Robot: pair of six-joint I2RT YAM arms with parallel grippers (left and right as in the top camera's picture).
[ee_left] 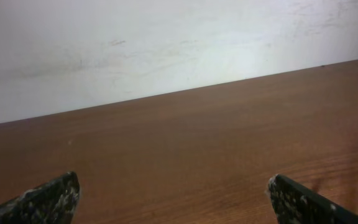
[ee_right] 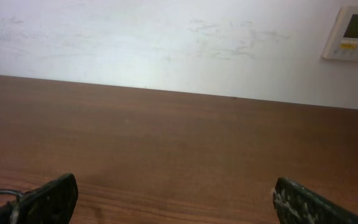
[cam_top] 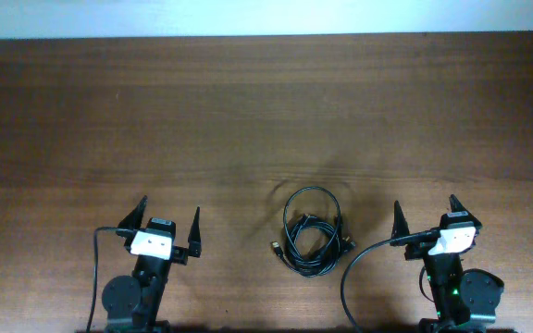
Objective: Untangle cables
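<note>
Both arms sat at the near edge of the table [cam_top: 248, 102], the left gripper [cam_top: 169, 209] and the right gripper [cam_top: 426, 203] each spread wide and holding nothing. The cables [cam_top: 311, 231] lay in one looped bundle between them, touched by neither; the untangling appeared not yet begun.
</note>
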